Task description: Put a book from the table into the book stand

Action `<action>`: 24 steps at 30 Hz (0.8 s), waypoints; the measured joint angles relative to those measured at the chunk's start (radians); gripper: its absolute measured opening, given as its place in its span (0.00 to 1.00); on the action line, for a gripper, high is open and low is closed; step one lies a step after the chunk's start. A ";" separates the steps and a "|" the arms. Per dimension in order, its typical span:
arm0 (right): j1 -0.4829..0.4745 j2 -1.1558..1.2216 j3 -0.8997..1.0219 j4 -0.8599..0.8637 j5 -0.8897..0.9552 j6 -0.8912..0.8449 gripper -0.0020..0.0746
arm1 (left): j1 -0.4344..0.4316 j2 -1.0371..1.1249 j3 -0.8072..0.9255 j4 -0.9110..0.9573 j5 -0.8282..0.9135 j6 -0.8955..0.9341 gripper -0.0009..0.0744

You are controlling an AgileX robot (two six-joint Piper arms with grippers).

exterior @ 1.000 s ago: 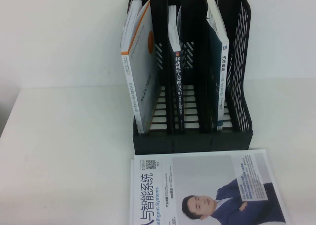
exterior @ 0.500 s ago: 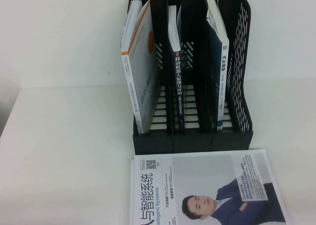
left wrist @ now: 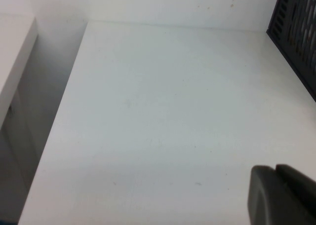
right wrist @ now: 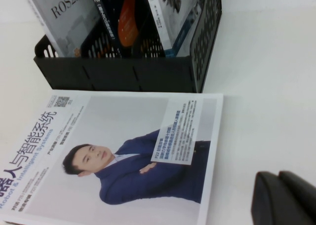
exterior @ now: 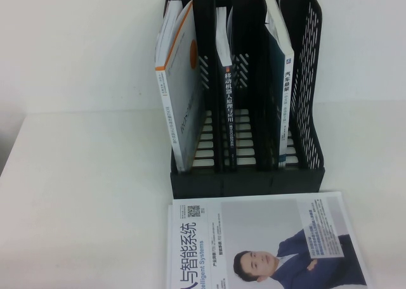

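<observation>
The book (exterior: 282, 92), white-covered with a mostly white spine, stands upright in the right slot of the black book stand (exterior: 247, 178). It also shows in the right wrist view (right wrist: 170, 8), inside the book stand (right wrist: 123, 74). My left gripper (left wrist: 276, 171) is shut and empty, low over the bare white table (left wrist: 163, 111), left of the book stand's corner (left wrist: 296, 32). My right gripper (right wrist: 278, 176) is shut and empty over the table (right wrist: 266, 96), to the right of the flat-lying book. Neither gripper shows in the high view.
A book with a suited man (exterior: 260, 244) lies flat in front of the stand, also in the right wrist view (right wrist: 118, 156). A white-and-orange book (exterior: 181, 92) fills the left slot, a dark book (exterior: 227, 92) the middle. The table's left edge (left wrist: 54, 136) drops off.
</observation>
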State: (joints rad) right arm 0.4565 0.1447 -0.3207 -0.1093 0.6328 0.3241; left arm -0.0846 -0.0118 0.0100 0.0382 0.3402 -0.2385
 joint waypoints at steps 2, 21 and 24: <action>-0.003 -0.009 0.000 -0.033 -0.002 0.012 0.02 | 0.000 0.000 0.000 0.002 0.000 0.000 0.01; -0.474 -0.156 0.343 -0.053 -0.358 -0.122 0.02 | 0.000 -0.001 0.000 0.002 0.000 -0.002 0.01; -0.474 -0.156 0.345 -0.043 -0.299 -0.082 0.02 | 0.000 -0.001 0.000 0.002 0.000 -0.002 0.01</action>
State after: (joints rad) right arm -0.0179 -0.0113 0.0245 -0.1524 0.3339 0.2421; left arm -0.0846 -0.0127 0.0100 0.0398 0.3402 -0.2402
